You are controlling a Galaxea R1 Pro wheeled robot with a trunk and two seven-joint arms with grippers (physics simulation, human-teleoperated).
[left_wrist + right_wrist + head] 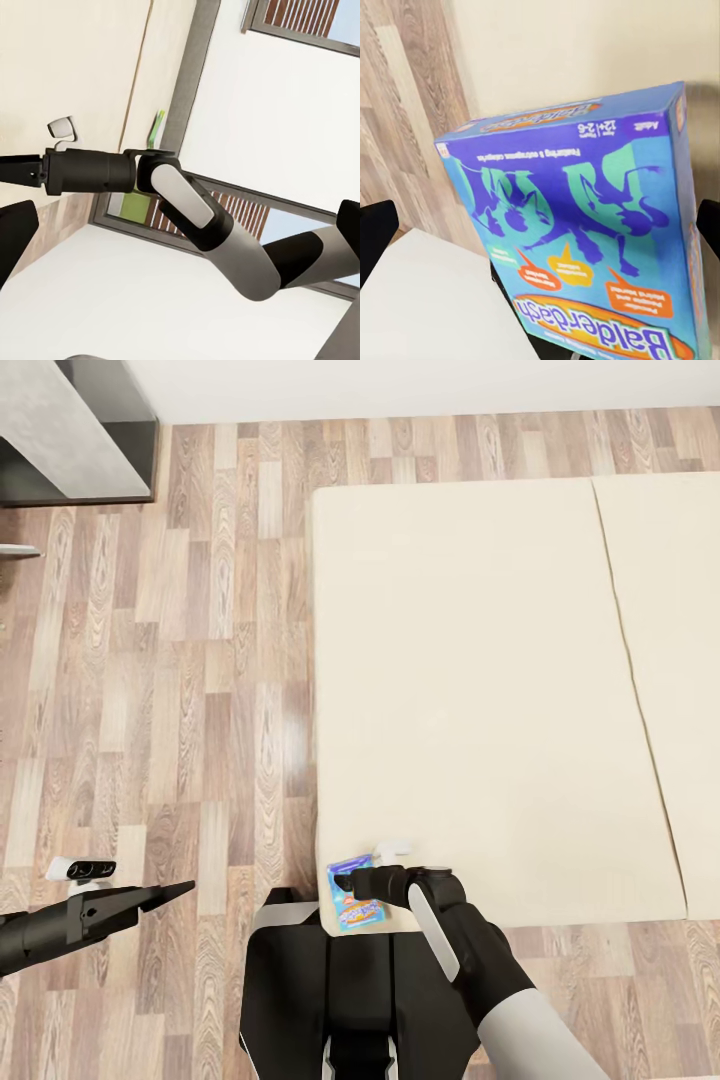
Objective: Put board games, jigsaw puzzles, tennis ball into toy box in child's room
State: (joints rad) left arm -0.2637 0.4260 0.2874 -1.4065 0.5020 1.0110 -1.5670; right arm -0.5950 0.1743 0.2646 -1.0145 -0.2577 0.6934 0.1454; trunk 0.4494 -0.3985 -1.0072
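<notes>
Standing by the bed, I watch the right gripper reach over the mattress's near-left corner, at about six o'clock in the head view, where the Balderdash board game lies flat on the cream cover, partly under the forearm. From the right wrist camera the blue box sits squarely between the two dark fingers, which stand apart on either side without touching it, so the hand is open and has nothing yet. The left gripper hangs over the wooden floor at about eight o'clock, well clear of the bed; its fingers stand wide apart, holding nothing.

The risk, as I judge it, lies in the box's place at the very corner. A closing push that lands off-centre could nudge it off the edge onto the floor. The wide, flat box may also twist or slip out if it is pinched near one end.
</notes>
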